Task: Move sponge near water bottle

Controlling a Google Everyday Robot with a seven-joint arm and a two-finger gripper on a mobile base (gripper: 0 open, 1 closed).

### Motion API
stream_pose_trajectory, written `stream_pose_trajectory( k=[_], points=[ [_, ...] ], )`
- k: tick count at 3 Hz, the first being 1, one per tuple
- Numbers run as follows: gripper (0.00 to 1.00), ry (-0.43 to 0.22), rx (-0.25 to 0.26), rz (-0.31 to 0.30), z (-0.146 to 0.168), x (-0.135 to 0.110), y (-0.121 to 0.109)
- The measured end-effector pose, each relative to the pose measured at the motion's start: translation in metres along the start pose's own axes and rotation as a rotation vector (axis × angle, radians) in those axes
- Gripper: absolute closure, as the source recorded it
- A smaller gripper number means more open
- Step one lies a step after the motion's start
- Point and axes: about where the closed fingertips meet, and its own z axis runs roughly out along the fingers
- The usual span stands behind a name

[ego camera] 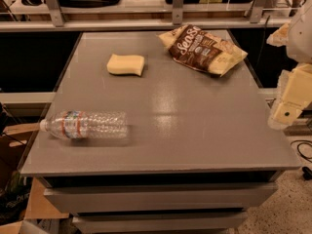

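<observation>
Nearest to me is the front of a grey cabinet with two drawers (161, 196) stacked under a flat grey table top (195, 130). On the near left part of that top lies the water bottle (85, 125), clear and crinkled. It is on its side with its white cap pointing left, close to the table's left edge. Lying down like that, it will likely roll if bumped. Level with the middle of the table but off its right edge hangs the robot's gripper (287, 106), a pale, blocky shape at the end of a white arm. It hovers beside the table rather than over it, well apart from everything on top. I cannot tell how wide it stands, and nothing shows in its hold. Farther back, left of centre, the sponge (126, 64) lies flat, a small pale yellow block with wavy edges. It is well apart from the bottle, so the move appears not yet begun. To its right, near the far right corner, lies a brown and cream snack bag (204, 48), clear of the likely path. Behind the table runs a shelf rail (146, 23).
</observation>
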Motion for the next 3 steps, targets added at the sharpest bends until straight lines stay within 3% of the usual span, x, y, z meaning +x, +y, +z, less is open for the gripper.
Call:
stream_pose_trajectory(
  k=[1,3],
  points=[
    [0.00,-0.012,0.005,-0.008,0.003,-0.007,-0.007],
    [0.00,-0.028,-0.039,-0.152,0.047,-0.064,-0.041]
  ],
)
